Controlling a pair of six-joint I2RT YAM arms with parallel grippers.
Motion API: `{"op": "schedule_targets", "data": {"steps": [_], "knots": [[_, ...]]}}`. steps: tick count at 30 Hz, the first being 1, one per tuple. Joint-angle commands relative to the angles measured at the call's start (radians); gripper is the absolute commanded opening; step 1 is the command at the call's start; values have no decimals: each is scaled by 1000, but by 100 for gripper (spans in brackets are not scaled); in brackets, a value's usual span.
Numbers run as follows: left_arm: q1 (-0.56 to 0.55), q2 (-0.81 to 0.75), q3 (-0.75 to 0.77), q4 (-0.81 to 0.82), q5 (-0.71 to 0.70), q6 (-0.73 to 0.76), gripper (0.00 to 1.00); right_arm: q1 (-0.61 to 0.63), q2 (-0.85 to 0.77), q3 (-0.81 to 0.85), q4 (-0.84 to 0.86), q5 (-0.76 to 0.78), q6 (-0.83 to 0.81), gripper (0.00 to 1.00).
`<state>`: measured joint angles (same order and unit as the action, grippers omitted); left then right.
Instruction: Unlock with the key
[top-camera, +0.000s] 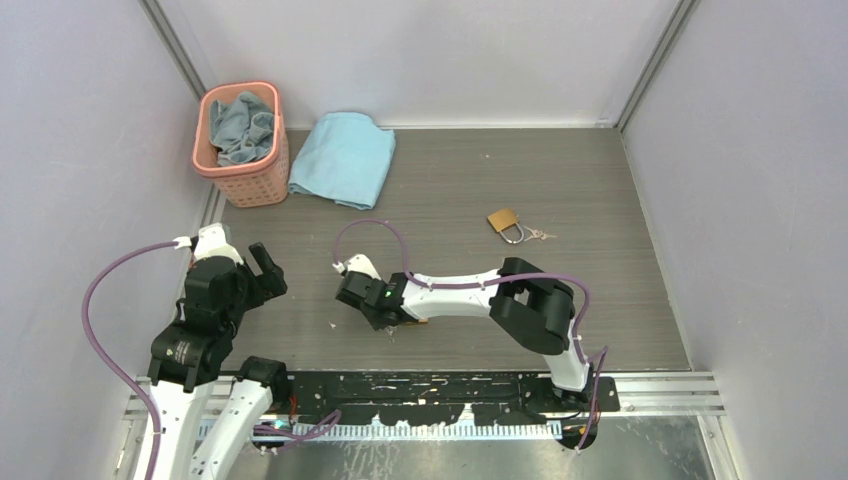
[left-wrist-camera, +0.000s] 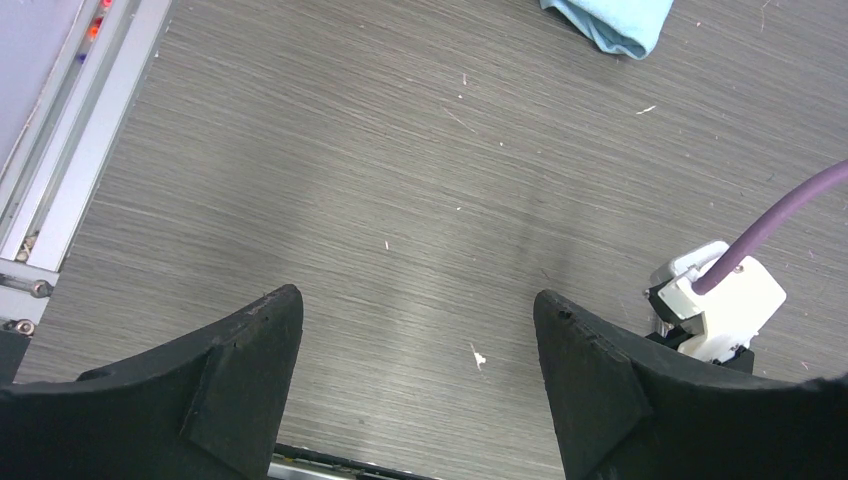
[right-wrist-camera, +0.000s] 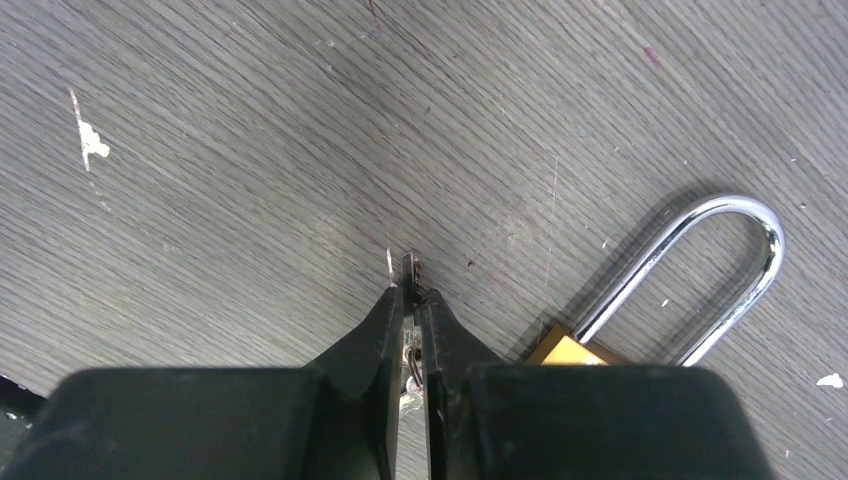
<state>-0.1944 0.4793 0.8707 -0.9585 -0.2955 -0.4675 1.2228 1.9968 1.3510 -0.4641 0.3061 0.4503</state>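
In the right wrist view my right gripper (right-wrist-camera: 411, 272) is shut on a thin key (right-wrist-camera: 411, 266), held edge-on, its tip poking out just above the tabletop. A brass padlock (right-wrist-camera: 570, 350) with a closed silver shackle (right-wrist-camera: 705, 255) lies right beside that gripper, its body mostly hidden under the finger. In the top view this gripper (top-camera: 388, 316) points down at the table's front middle, with a sliver of orange-brass (top-camera: 425, 322) under the arm. Another brass padlock (top-camera: 504, 222) with small keys (top-camera: 541, 235) lies farther back. My left gripper (left-wrist-camera: 418, 300) hangs open over bare table.
A pink basket (top-camera: 250, 182) holding a grey-blue cloth stands at the back left, with a folded light blue towel (top-camera: 343, 158) beside it. Walls close in three sides. A metal rail (top-camera: 660, 385) runs along the near edge. The right wrist's white connector (left-wrist-camera: 716, 298) sits close to my left finger.
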Motion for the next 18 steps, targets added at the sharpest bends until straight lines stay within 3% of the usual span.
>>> {"op": "schedule_targets", "data": {"steps": [1, 5, 18], "knots": [[-1, -12, 2, 43, -4, 7, 85, -13, 61, -82, -14, -15, -11, 1], [-1, -14, 2, 48, 19, 11, 85, -13, -14, -122, 52, -29, -51, 1], [-1, -11, 11, 115, 290, 50, 84, -14, -237, -234, 255, -53, -78, 1]]}}
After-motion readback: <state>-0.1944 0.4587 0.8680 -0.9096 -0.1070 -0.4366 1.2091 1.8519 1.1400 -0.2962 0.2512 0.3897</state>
